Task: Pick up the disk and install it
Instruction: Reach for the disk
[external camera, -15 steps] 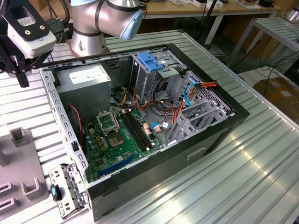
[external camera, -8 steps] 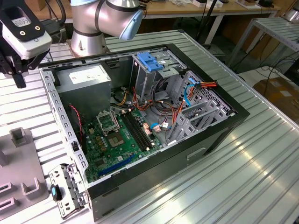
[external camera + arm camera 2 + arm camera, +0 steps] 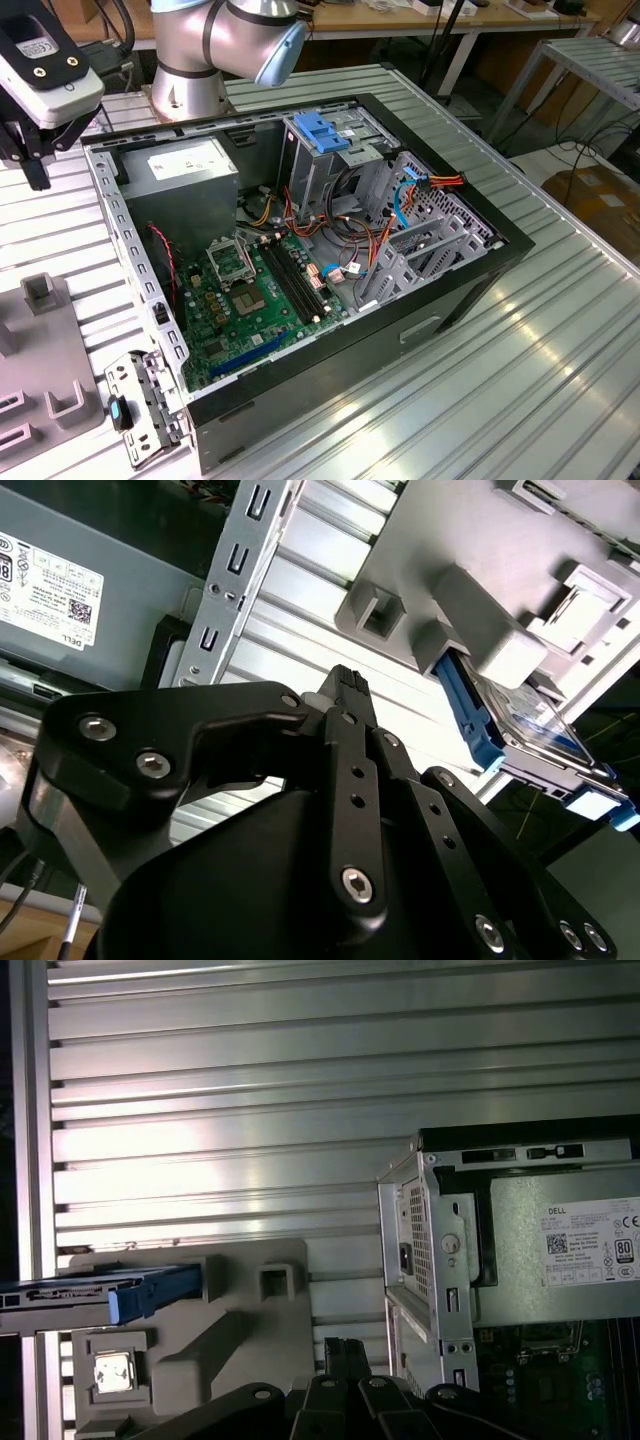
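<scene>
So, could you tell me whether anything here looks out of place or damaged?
Nothing stands out. The disk sits slotted in the grey holder on the table, jutting past its side, which looks deliberate; the case lies open with no visible damage.

Bare ribbed table (image 3: 560, 380) beside the computer case (image 3: 500, 240) leaves the gripper (image 3: 345, 677) free room; inside the case, cables (image 3: 360, 235) and drive cage (image 3: 322, 160) crowd.

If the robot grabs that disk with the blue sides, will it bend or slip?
Probably no bending: the disk looks like a flat metal slab in hard blue rails. Likely heavy for its size. It sticks out past the grey holder, so it might slide free easily.
</scene>
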Action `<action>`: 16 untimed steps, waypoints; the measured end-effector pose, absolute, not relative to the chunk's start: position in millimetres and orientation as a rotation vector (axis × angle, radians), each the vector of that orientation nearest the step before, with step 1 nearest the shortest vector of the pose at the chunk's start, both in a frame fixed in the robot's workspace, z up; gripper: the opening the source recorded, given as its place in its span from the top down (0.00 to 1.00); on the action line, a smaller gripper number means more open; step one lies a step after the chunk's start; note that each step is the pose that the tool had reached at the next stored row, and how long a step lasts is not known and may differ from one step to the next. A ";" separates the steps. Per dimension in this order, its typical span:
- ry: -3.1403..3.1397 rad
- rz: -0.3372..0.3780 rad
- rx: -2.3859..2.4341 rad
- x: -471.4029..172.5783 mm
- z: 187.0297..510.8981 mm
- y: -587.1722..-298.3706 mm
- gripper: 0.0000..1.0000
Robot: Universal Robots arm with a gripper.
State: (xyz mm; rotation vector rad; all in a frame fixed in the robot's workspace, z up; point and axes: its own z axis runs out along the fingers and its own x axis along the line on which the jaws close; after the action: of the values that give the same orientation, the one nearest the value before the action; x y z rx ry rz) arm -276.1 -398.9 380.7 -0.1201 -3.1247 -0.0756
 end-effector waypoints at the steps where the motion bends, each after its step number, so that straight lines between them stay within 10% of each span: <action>1: -3.125 -0.076 -0.120 -276.7 380.6 -398.9 0.89; 16: -3.124 -0.076 -0.120 -286.2 380.0 -398.9 0.89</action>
State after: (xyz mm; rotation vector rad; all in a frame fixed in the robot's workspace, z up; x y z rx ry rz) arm -286.2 -398.9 380.0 -0.1201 -3.1236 -0.0757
